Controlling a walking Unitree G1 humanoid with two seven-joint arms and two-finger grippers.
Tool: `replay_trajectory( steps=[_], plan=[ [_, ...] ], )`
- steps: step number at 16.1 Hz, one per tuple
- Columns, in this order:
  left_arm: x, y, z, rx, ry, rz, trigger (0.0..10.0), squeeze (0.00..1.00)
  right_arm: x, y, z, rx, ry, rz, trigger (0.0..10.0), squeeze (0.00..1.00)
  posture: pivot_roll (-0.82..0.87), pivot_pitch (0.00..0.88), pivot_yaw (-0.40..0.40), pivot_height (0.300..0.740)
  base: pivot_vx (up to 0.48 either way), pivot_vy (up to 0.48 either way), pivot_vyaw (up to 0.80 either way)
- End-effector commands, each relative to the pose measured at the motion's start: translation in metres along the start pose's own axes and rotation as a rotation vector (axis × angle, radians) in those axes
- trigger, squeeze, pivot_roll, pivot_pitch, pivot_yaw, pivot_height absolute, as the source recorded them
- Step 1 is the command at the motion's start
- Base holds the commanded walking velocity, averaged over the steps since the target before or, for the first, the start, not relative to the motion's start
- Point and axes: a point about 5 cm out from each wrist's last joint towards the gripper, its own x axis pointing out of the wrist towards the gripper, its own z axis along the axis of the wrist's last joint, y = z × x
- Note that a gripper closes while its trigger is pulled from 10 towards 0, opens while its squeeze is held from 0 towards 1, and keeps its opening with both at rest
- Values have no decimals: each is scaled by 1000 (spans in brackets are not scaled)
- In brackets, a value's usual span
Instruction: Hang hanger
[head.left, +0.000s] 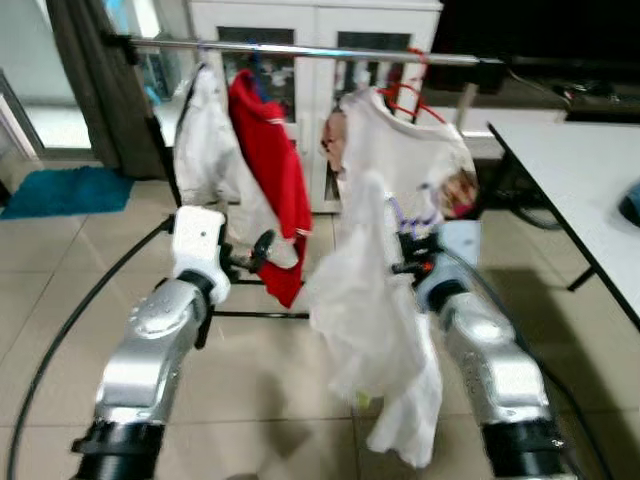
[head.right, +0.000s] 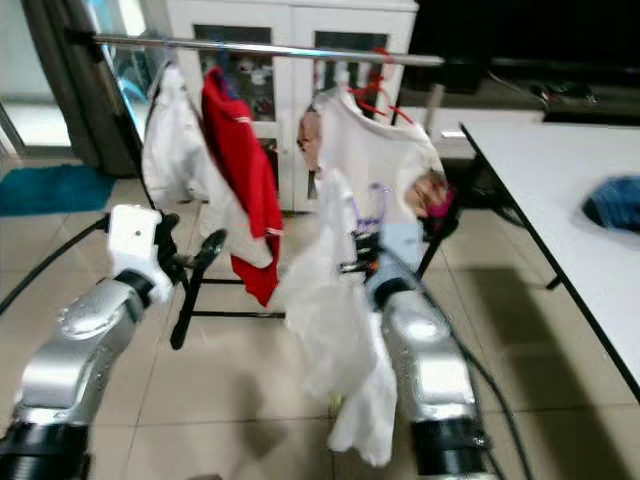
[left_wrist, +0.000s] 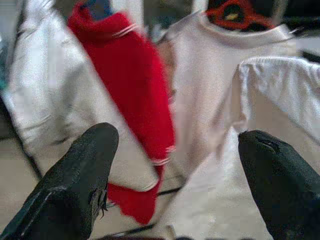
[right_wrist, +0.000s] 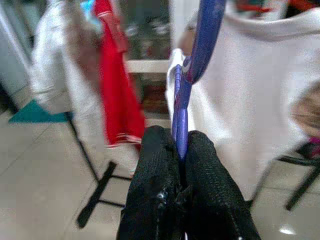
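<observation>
**Right fingers clamping a purple hanger below the rail**

No containers are showing; the rail (head.left: 300, 48) is what is carrying things. It is running across the top of the head views, in front of a white cabinet (head.left: 310, 30). Hanging from it, from the robot's left to right, are a white garment (head.left: 205, 130), a red top (head.left: 268, 150) with white trim, and a white shirt (head.left: 410, 150) on a red hanger (head.left: 405, 100).

The hanger (right_wrist: 192, 65) is purple, thin and curved. In the right wrist view it is rising from between the black fingers (right_wrist: 160, 175), which are pressing together on its lower part. A white cloth (head.left: 375, 330) is draping from it and hanging down beside the right arm, well below the rail and just in front of the white shirt. The hanger's hook is not clearly visible, but it is not touching the rail.

The right gripper (head.left: 415, 255) is sitting below the white shirt, in plain view.

The left gripper (head.left: 255, 255) is holding near the lower hem of the red top. Its fingers (left_wrist: 82, 175) are standing wide apart with nothing between them.

A counter (head.left: 590, 170) is standing at the robot's right, with a blue item (head.right: 612, 200) lying on it near its right edge. A teal mat (head.left: 60, 190) is lying on the tiled floor (head.left: 270, 380) at the far left.
</observation>
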Motion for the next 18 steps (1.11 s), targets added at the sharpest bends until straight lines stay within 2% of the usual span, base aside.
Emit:
replay_trajectory(
  steps=[1,9,18],
  plan=[
    [2,-5,6,14,-23,-13,10000,0,0,-4,7,-26,-16,-1,10000,0,-34,20,-38,740,330,0,0],
    [-3,-6,10,33,-35,-13,10000,0,5,-7,13,-40,-32,-20,10000,0,-24,21,-52,740,339,0,0],
    [0,-9,11,43,-36,-30,10000,0,4,-12,16,-75,-56,-56,10000,0,-28,15,-43,740,348,0,0]
  ],
)
